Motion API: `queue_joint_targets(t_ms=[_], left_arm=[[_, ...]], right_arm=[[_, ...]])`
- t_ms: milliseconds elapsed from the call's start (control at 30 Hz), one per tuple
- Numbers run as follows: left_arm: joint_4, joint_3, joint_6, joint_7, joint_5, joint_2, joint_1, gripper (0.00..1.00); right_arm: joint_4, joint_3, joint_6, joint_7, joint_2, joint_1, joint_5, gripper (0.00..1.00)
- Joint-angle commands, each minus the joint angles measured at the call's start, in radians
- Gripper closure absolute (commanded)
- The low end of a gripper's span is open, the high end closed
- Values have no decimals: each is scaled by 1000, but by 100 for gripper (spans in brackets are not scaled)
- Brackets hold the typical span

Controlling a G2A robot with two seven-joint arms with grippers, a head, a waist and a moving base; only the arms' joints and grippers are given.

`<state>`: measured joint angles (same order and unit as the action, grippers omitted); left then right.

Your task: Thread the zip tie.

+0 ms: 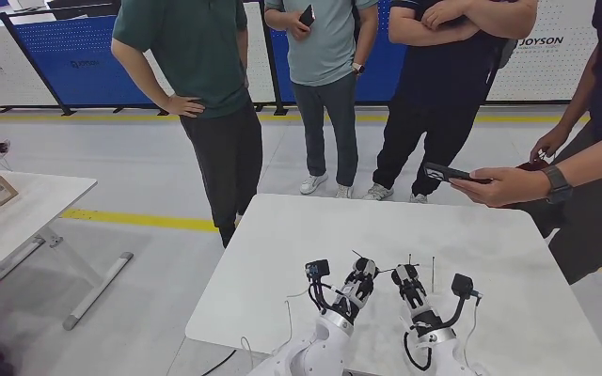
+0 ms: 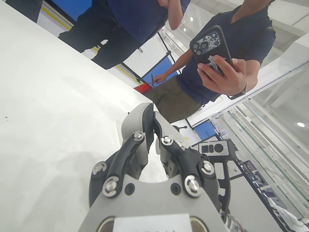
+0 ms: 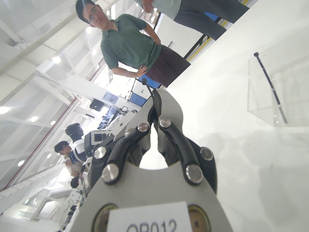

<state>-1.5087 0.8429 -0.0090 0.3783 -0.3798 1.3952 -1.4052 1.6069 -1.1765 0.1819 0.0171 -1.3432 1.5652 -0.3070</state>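
My left gripper (image 2: 153, 115) is shut on a black zip tie (image 2: 152, 88), whose thin pointed tail sticks out past the fingertips. My right gripper (image 3: 154, 101) is shut on a black zip tie's head end (image 3: 145, 82), and the small square head pokes out beyond its fingers. In the top view the left gripper (image 1: 366, 267) and the right gripper (image 1: 405, 273) sit close side by side near the front edge of the white table (image 1: 282, 244), raised well above it. I cannot tell whether the two ends belong to one tie.
A clear plastic stand (image 3: 256, 78) with another black zip tie (image 3: 270, 85) leaning on it is just right of my right gripper; it also shows as a thin upright tie (image 1: 433, 268). Several people stand along the table's far side. A hand holding a phone (image 1: 451, 173) hangs over the far right corner.
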Motion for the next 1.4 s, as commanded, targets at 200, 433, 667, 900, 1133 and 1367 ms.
queue_joint_targets(t_ms=[200, 433, 667, 900, 1133, 1367], left_arm=[[1, 1, 1, 2, -1, 1, 0, 100], [-6, 5, -30, -21, 34, 3, -6, 100], [-10, 16, -42, -28, 42, 4, -13, 100], [-12, 23, -29, -29, 21, 6, -15, 100], [-12, 21, -19, -45, -1, 8, -15, 100], [-5, 21, -9, -49, -8, 11, -12, 100]], right_arm=[[0, 0, 0, 1, 0, 0, -1, 100], [3, 0, 16, -7, -1, 3, 14, 100], [-6, 3, 11, -8, -3, -4, 14, 100], [12, -9, 20, 6, -1, 13, 7, 100], [20, -14, 8, 6, -1, 17, -6, 100], [29, -16, -6, 8, -1, 20, -15, 100]])
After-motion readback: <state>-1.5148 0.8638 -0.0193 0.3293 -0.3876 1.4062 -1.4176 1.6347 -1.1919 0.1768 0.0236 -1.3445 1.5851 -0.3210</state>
